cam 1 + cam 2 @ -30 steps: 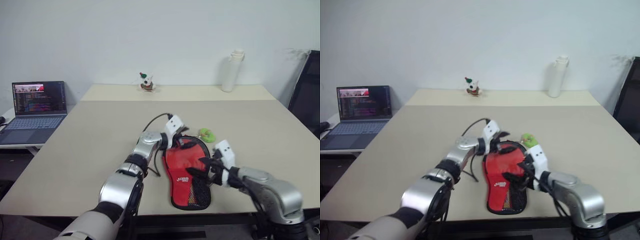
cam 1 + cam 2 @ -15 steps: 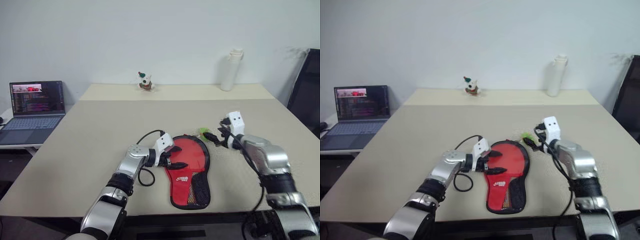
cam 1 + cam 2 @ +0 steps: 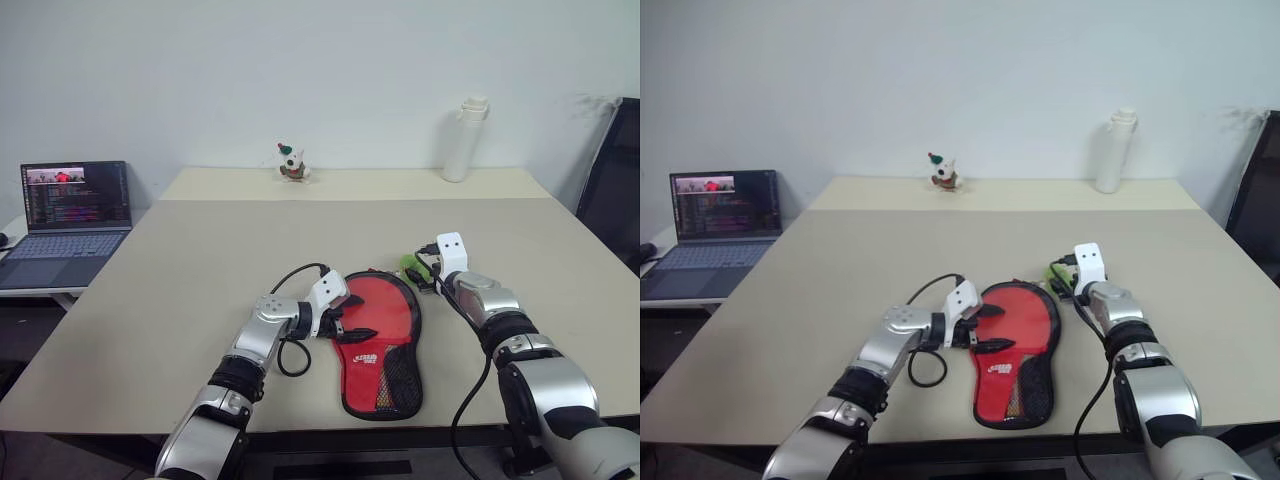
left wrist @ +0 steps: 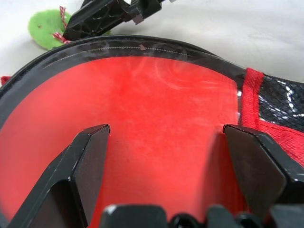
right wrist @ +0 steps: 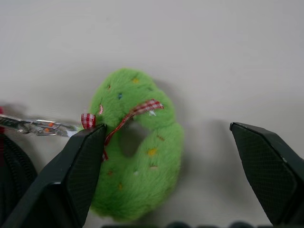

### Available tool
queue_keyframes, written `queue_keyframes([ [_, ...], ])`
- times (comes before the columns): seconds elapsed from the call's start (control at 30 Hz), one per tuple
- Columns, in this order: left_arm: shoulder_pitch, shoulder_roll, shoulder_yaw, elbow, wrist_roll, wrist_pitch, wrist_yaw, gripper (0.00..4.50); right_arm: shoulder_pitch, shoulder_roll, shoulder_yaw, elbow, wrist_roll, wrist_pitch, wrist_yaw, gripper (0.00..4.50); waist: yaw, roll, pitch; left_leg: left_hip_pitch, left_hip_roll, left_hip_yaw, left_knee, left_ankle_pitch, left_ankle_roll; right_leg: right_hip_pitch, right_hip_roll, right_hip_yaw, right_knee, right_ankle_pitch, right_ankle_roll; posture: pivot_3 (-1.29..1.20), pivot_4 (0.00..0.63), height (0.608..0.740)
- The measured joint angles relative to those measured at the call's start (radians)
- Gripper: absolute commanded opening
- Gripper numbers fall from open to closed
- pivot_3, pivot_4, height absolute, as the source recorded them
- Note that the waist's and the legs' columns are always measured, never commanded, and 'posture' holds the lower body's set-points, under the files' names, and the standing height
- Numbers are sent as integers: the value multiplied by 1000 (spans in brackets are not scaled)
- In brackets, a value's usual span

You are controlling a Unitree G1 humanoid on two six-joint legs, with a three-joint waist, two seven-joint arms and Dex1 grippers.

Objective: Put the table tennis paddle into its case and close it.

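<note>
Paddle (image 3: 375, 312) lies in case (image 3: 390, 385), handle toward robot. R gripper (image 5: 166, 190) jaws apart, astride charm (image 5: 137, 142); L gripper (image 4: 164, 183) jaws apart over rubber.

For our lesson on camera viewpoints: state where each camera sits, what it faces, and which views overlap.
Head stereo pair: looks down over both arms at the case on the table.
Left wrist: looks along the open left end effector at the table tennis paddle.
Right wrist: looks along the open right end effector at the green charm.
Shared: the charm.
</note>
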Motion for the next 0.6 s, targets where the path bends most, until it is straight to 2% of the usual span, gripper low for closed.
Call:
queue_keyframes([
  [0.37,0,0,-19,-2,1,-9,16,4169,18,28,33,-57,-22,35,74,206,2,0,-1,1,0,-1,1,0,0,2,0,0,0,0,0,0,150,740],
  [0.4,-1,-1,-21,-2,1,-10,17,4169,21,28,34,-65,-22,36,73,17,2,0,-1,1,0,-1,1,0,0,2,0,0,0,0,0,0,150,740],
  [0.6,-8,-17,-28,18,0,-13,20,4169,58,4,32,-142,-19,78,74,17,8,1,-1,1,-1,-2,1,0,0,3,-1,-1,-1,0,0,0,150,740],
])
